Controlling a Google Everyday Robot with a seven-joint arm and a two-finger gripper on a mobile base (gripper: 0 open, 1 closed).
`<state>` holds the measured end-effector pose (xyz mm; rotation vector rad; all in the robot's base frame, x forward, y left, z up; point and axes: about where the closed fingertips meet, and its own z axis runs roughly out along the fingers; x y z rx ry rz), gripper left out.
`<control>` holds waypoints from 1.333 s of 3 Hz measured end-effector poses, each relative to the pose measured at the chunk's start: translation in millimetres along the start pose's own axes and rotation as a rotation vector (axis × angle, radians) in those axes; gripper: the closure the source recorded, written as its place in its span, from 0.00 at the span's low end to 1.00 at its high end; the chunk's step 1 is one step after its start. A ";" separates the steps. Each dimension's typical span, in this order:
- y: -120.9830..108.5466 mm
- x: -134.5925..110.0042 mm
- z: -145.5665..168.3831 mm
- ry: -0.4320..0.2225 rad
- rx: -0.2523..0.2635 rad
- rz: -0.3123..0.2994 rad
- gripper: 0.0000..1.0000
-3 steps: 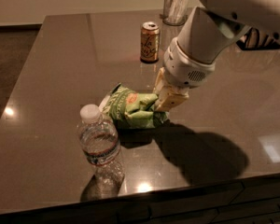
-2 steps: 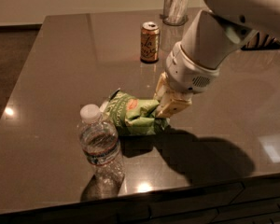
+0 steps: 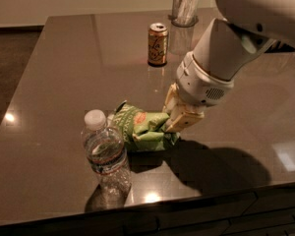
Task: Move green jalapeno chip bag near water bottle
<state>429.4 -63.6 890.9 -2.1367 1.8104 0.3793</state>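
My gripper's [image 3: 167,120] fingers [image 3: 181,120] are pinching one end of the crinkled light-green jalapeno chip bag [image 3: 140,128], which is lying on the glossy dark desk [image 3: 64,73] just beside the upright clear plastic water bottle [image 3: 106,154].

Hand [image 3: 173,118] sits at right end of green jalapeno chip bag [image 3: 140,129], hiding that end. Arm [image 3: 226,48] cut off by top and right edges. Cup [image 3: 185,6] cropped at top edge. Can [image 3: 157,44] lettering too blurry to read.
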 end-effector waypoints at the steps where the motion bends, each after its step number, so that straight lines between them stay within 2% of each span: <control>1: 3.3 4.7 3.4 0.005 -0.014 0.001 0.58; 2: 3.0 3.3 3.6 0.005 -0.012 -0.001 0.35; 3: 2.9 1.8 4.1 0.006 -0.010 -0.004 0.04; 4: 2.9 1.2 4.3 0.006 -0.009 -0.006 0.00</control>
